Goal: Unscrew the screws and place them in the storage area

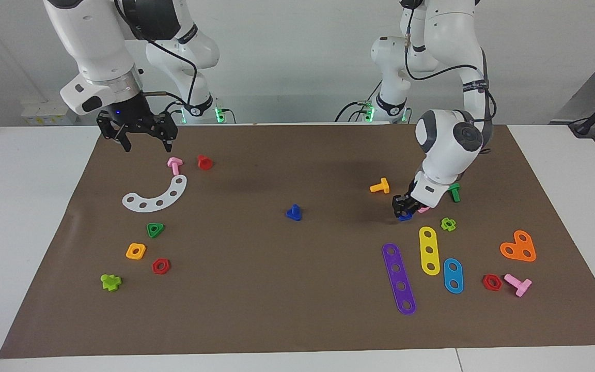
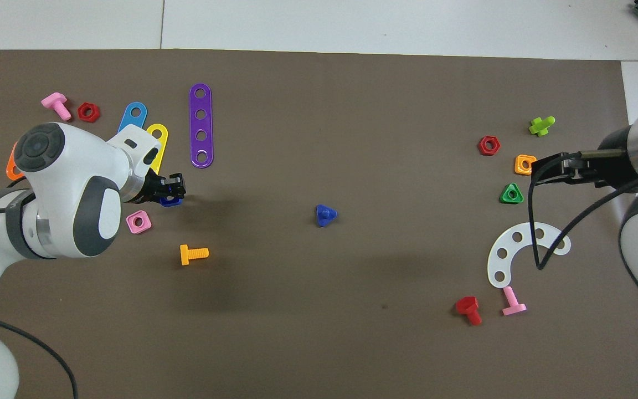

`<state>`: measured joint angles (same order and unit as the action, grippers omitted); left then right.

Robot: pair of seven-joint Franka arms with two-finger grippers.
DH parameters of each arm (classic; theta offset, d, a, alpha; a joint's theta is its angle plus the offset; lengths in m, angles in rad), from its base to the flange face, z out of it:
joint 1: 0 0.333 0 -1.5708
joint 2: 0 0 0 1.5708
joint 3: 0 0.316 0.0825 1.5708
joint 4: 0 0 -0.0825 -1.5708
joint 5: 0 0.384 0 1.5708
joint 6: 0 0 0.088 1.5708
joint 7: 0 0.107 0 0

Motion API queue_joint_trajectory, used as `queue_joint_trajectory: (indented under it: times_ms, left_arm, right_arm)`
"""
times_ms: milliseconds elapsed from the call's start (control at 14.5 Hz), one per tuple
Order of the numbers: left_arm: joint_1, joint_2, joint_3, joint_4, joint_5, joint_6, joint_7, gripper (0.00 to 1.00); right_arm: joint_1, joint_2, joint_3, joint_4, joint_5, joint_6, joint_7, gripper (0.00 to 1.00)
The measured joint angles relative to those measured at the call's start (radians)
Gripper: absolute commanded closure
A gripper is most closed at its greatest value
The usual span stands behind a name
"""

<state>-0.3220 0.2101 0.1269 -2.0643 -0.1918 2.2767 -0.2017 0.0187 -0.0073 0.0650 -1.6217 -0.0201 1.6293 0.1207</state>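
The blue triangular-headed screw [image 1: 293, 212] [image 2: 324, 215] stands on its head mid-mat, stem up, with no gripper near it. Its blue square nut [image 1: 405, 217] [image 2: 171, 201] is pinched in my left gripper [image 1: 402, 212] [image 2: 178, 192], which is shut on it and held very low over the storage area [image 1: 483, 217] [image 2: 130, 271], the stretch of mat at the left arm's end. The nut sits beside a pink square nut [image 1: 423, 208] [image 2: 138, 221]; whether it touches the mat I cannot tell. My right gripper [image 1: 146, 144] [image 2: 540, 169] hangs open and waits over the right arm's end.
Around the left gripper lie an orange bolt [image 1: 379, 186], a green bolt [image 1: 453, 192], a light-green nut [image 1: 448, 223] and yellow [image 1: 429, 250], purple [image 1: 398, 278] and blue strips [image 1: 453, 275]. A white arc strip [image 1: 156, 197], a pink bolt [image 1: 174, 165] and nuts lie below the right gripper.
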Motion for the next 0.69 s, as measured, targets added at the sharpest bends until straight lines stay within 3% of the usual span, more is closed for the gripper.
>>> queue_joint_trajectory:
  times_ms: [484,691]
  left_arm:
    - [0.001,-0.004,0.004,0.04,0.0,-0.005,0.001,0.0]
    - [0.048,-0.008,0.012,0.148,0.0,-0.179,0.009,0.0]
  right_arm:
    - [0.0,0.0,0.0,0.0,0.0,0.0,0.0,0.0]
    - [0.0,0.0,0.0,0.0,0.0,0.0,0.0,0.0]
